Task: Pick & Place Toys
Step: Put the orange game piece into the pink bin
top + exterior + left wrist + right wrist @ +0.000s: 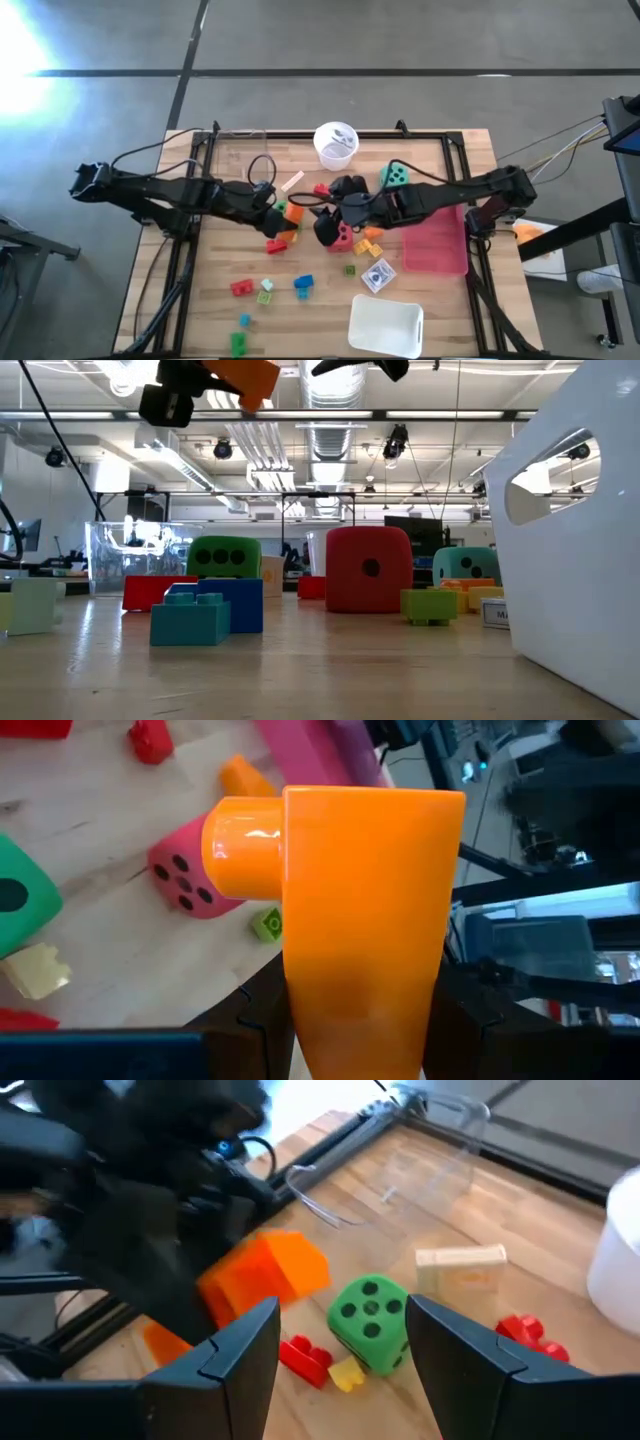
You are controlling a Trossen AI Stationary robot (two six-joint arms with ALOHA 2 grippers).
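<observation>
My left gripper (287,212) is shut on a large orange brick (360,900) above the middle of the table; the brick also shows in the low view (250,378) and the right wrist view (270,1275). My right gripper (322,228) is open and empty, just right of it, facing the green die (370,1320). The red die (343,238) stands on the table beside my right gripper, and the teal die (397,176) stands farther back. Small bricks (265,290) lie toward the near left. My left gripper pinches the orange brick between its two fingers (250,1020), by the brick's end nearest the wrist (360,1010). The fingers come from the table's left side. The brick is lifted clear of the table, and its round stud (240,845) sticks out to one side.
A white cup (336,143) stands at the far middle and a white tray (385,325) at the near edge. A pink tray (437,243) lies to the right and a clear container (240,150) at the far left. A wooden block (460,1260) and red bricks (530,1330) lie near the green die.
</observation>
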